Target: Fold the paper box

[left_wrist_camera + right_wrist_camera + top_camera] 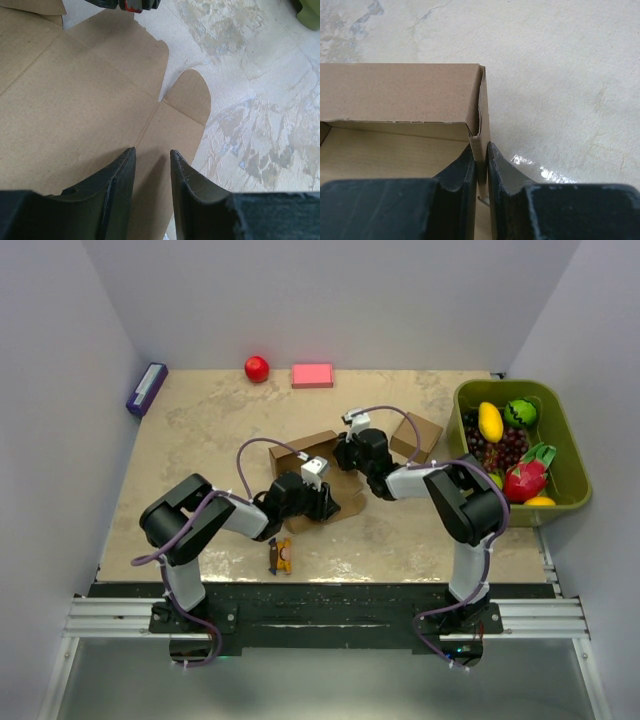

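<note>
Brown cardboard, the paper box [312,447] sits in the middle of the desk [200,430], partly folded, with one wall standing up. The right gripper [481,159] is squeezed tight on the end of that wall. The left gripper [152,157] has its fingers a little apart, over a flat flap nearer the front edge.

left pincer [152,152] parted over paper box [75,110] | sheet flat on table [260,75]
</note>
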Robot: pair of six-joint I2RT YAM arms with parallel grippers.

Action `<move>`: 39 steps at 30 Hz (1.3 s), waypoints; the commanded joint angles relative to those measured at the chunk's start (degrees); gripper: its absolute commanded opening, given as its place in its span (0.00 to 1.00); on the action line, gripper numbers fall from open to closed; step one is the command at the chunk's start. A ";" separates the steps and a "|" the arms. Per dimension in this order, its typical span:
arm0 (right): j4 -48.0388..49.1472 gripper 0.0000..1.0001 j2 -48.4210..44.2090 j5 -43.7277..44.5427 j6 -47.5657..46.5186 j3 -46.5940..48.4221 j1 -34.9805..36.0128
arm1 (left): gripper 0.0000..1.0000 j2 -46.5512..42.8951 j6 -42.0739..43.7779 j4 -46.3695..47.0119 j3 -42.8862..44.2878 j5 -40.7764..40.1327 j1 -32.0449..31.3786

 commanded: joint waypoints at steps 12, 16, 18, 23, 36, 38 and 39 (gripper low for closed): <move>1.67 0.06 -5.75 6.54 -3.42 -6.15 0.81 | 0.70 -16.32 3.64 -22.00 1.92 -1.06 0.45; 1.14 0.05 -7.68 5.48 -4.74 -7.47 0.90 | 0.71 -25.39 5.31 -28.26 1.92 -2.12 1.76; 1.23 0.04 -8.64 5.39 -5.00 -8.44 1.07 | 0.72 -30.21 5.93 -31.76 2.79 -3.17 3.25; 2.72 0.04 -8.21 6.09 -5.62 -9.67 2.30 | 0.73 -32.79 9.26 -37.23 10.25 -9.23 6.69; 2.46 0.03 -6.89 10.66 -6.23 -9.93 4.76 | 0.74 -14.43 15.25 -35.31 20.90 -22.68 6.78; 2.11 0.03 -6.80 11.28 -6.15 -9.76 4.77 | 0.74 -12.15 15.16 -35.30 21.52 -24.00 6.78; 1.85 0.03 -6.80 11.72 -5.97 -9.58 4.77 | 0.74 -11.53 14.99 -34.69 21.43 -24.26 6.69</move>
